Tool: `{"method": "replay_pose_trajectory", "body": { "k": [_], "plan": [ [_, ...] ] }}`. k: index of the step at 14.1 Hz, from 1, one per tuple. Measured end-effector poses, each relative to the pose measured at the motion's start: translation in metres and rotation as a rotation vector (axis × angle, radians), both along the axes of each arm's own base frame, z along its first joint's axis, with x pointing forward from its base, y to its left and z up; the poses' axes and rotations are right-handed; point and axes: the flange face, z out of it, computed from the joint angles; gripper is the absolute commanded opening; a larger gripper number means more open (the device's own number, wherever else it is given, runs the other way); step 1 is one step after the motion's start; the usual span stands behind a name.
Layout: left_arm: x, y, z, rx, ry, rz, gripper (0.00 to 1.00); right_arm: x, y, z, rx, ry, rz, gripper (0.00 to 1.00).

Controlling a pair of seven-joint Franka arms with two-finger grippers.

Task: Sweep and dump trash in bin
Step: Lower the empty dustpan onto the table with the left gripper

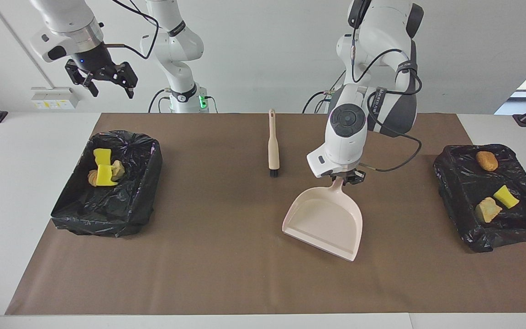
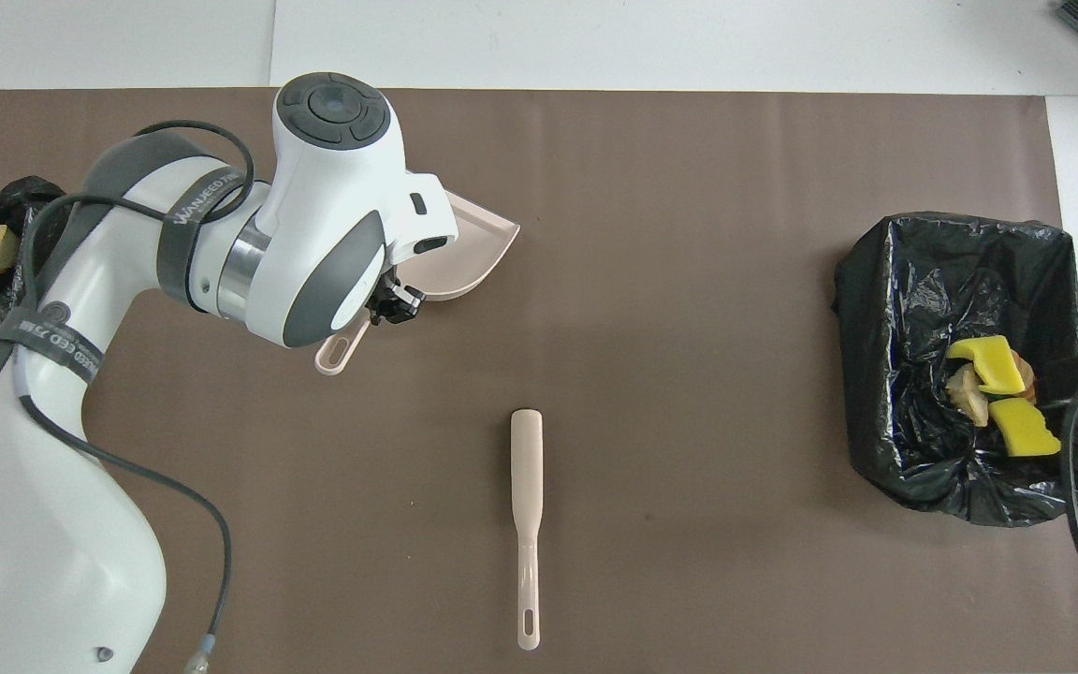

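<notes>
Resting on the brown mat [image 1: 226,274] of the bench [image 1: 30,192] are a brush [image 1: 273,148] and two bins lined with black bags.

Left pincer [image 1: 348,177]: in the air at the dustpan's handle, closed on it. The dustpan is held up off the mat, its open mouth pointing away from the robots, nothing showing in it.

Right pincer [image 1: 107,78]: hanging high in the air over the right arm's end of the bench, fingers spread wide, holding nothing; this arm is waiting.

Brush: lying free on the mat near the middle of the bench, nearer to the robots than the dustpan, bristles pointing away from them, untouched.

Trash, first lot [image 1: 104,170]: yellow chunks and tan lumps are lying heaped together in the bin [image 1: 107,214] at the right arm's end.

Trash, second lot [image 1: 496,201]: one brown lump, one tan lump and one yellow chunk are lying apart in the second bin [image 1: 486,237] at the left arm's end.
</notes>
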Motion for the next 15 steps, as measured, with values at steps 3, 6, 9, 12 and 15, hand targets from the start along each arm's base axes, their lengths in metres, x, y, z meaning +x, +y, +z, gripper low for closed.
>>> {"method": "replay_pose_trajectory", "body": {
  "k": [3, 6, 9, 12, 15],
  "plan": [
    [-0.012, -0.047, -0.024, -0.024, -0.022, 0.138, 0.0, 0.0, 0.0, -0.001, 0.0, 0.003, 0.002, 1.0],
    [-0.02, -0.085, -0.066, -0.027, -0.034, 0.26, 0.0, 0.001, 0.0, -0.001, 0.0, -0.005, 0.002, 1.0],
    [-0.014, -0.081, -0.069, -0.046, -0.028, 0.302, 0.7, 0.004, -0.001, 0.0, -0.001, -0.03, 0.001, 1.0],
    [-0.007, -0.075, -0.065, -0.05, -0.039, 0.308, 1.0, 0.004, -0.001, 0.0, -0.001, -0.03, 0.001, 1.0],
    [0.012, -0.043, -0.033, -0.08, -0.08, 0.298, 1.0, 0.004, -0.001, 0.0, 0.0, -0.03, 0.0, 1.0]
  ]
}}
